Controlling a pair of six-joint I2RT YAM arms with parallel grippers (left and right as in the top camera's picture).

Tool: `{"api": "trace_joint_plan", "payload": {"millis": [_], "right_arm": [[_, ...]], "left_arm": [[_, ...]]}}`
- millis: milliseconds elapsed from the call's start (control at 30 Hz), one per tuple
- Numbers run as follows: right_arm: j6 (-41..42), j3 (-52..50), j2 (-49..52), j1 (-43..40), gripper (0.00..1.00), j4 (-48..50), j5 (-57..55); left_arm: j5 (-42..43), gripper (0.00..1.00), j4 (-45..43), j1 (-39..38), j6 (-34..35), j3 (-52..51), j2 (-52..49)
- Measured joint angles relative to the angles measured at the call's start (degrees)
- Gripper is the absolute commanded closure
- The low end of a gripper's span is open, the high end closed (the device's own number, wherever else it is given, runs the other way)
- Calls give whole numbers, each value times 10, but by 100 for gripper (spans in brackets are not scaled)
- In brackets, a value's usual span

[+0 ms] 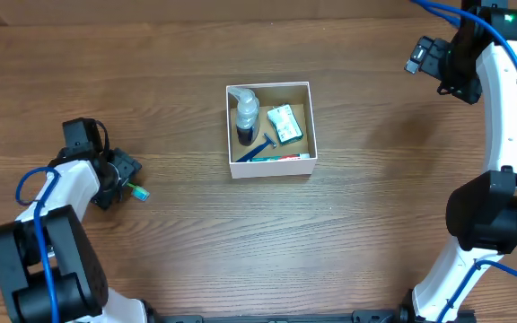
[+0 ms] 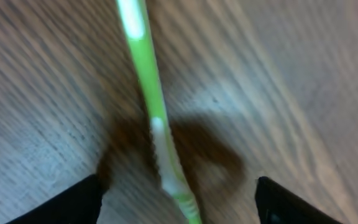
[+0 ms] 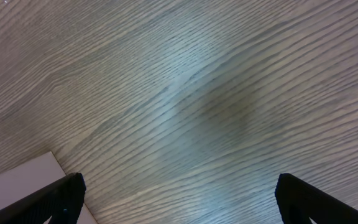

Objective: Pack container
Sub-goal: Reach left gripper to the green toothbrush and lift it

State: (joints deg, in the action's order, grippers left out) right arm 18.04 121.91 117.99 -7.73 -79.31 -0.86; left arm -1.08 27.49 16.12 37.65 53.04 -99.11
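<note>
The container (image 1: 270, 167), a square shallow cardboard box with white walls and a brown inside, stands at the table's middle. It holds a clear bottle with a dark base (image 1: 245, 115), a green-white packet (image 1: 284, 124), a blue-handled item (image 1: 258, 148) and a tube (image 1: 281, 157) along the near wall. A green-and-white toothbrush (image 1: 137, 191) lies on the table at the left. My left gripper (image 1: 119, 179) is low over it and open. In the left wrist view the toothbrush (image 2: 145, 68) runs between the spread fingers (image 2: 178, 186). My right gripper (image 1: 424, 56) is open and empty at the far right.
The right wrist view shows bare wood between the open fingers (image 3: 179, 193) and a white corner of the container (image 3: 23, 177) at the lower left. The arm bases stand at the near table edge.
</note>
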Motion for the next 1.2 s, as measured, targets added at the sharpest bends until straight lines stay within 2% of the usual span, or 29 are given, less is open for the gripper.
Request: {"api": "trace_joint_plan", "payload": {"millis": [100,167,300,367,467,633,767,833,1000,1100,1200], "right_arm": [[0,0,0,0,0,0,0],[0,0,0,0,0,-1,0],[0,0,0,0,0,0,0],[0,0,0,0,0,0,0],[0,0,0,0,0,0,0],[0,0,0,0,0,-1,0],[0,0,0,0,0,0,0],[0,0,0,0,0,0,0],[0,0,0,0,0,-1,0],[0,0,0,0,0,0,0],[0,0,0,0,0,0,0]], "left_arm": [[-5,55,-19,1,7,9,-17],[-5,68,-31,1,11,19,-31],[9,73,-11,3,11,30,-39],[32,86,17,3,10,35,-39],[51,96,43,4,8,36,-39],[58,96,40,5,-7,36,-39],[87,96,31,5,-51,46,-44],[136,96,43,5,-97,72,-63],[327,92,118,4,-242,184,-97],[461,93,177,4,-333,293,-97],[525,93,268,-13,-410,372,-98]]}}
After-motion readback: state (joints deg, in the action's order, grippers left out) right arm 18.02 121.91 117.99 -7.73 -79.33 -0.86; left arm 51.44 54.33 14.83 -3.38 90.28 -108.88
